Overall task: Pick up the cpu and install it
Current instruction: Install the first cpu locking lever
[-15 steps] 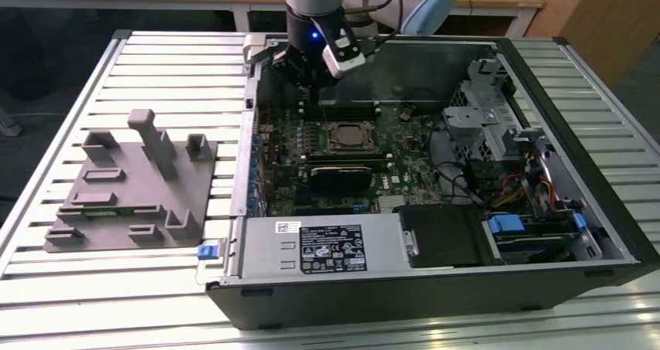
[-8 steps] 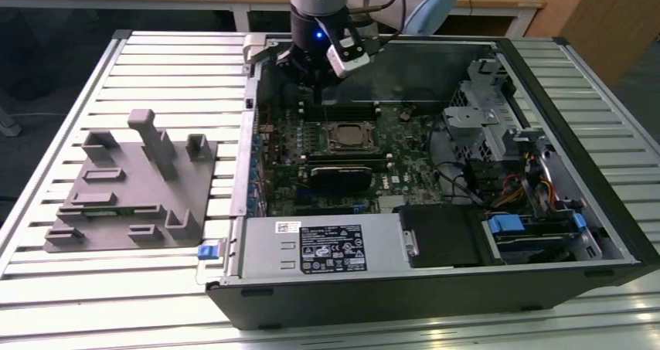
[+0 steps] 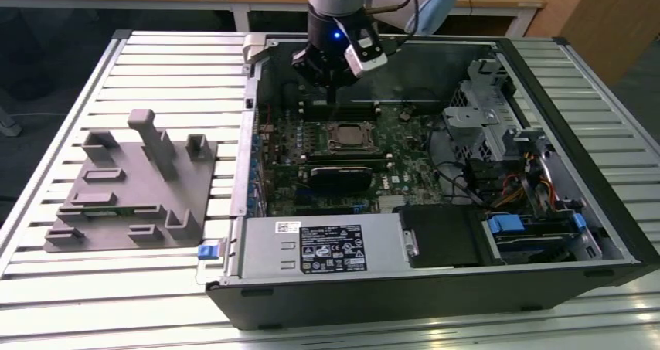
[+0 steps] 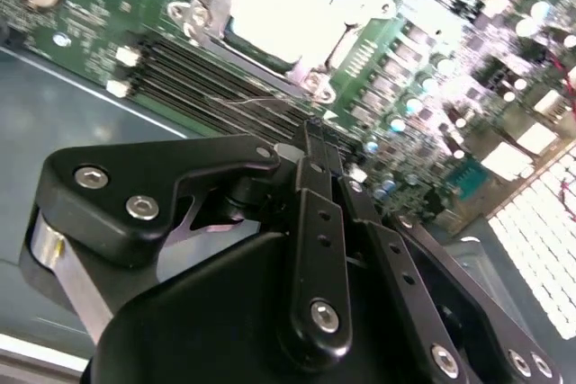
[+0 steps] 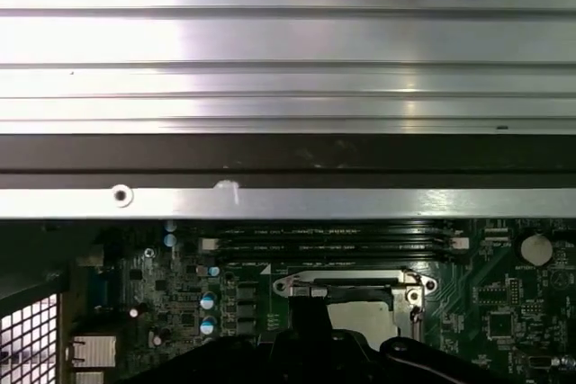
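The cpu (image 3: 348, 136) was seen seated in the socket frame (image 3: 350, 123) on the motherboard (image 3: 397, 161); the gripper (image 3: 332, 95) was held above it; the fingers (image 4: 317, 155) were pressed together, nothing grasped.

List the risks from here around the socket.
The black robot hand hangs over the green motherboard, near the metal socket frame holding the pale silver-grey square chip. A drop or sideways drift could knock the chip askew. The black memory slots lie alongside the frame and could be scraped.
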### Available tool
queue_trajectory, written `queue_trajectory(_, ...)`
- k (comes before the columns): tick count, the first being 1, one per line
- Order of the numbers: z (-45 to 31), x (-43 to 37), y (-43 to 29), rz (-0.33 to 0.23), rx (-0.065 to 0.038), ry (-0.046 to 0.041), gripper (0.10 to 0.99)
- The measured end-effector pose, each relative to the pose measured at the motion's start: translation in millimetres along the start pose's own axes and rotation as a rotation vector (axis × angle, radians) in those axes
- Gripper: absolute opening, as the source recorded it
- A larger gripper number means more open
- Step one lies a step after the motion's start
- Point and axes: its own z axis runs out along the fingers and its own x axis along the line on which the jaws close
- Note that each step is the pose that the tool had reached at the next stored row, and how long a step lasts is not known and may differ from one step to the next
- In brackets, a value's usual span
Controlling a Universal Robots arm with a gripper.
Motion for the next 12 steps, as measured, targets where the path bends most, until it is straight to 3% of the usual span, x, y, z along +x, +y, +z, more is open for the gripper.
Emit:
queue_trajectory(5, 0.6, -3.6, -0.1, 0.0, -0.004, 0.0002, 0.106)
queue_trajectory(8, 1.0, -3.7, -1.5, 0.001, -0.039, 0.0009, 0.106)
queue_trajectory(9, 1.0, -3.7, -2.3, 0.001, -0.046, 0.0012, 0.106)
queue_trajectory(12, 2.1, -3.8, -3.9, 0.001, -0.047, 0.0011, 0.106)
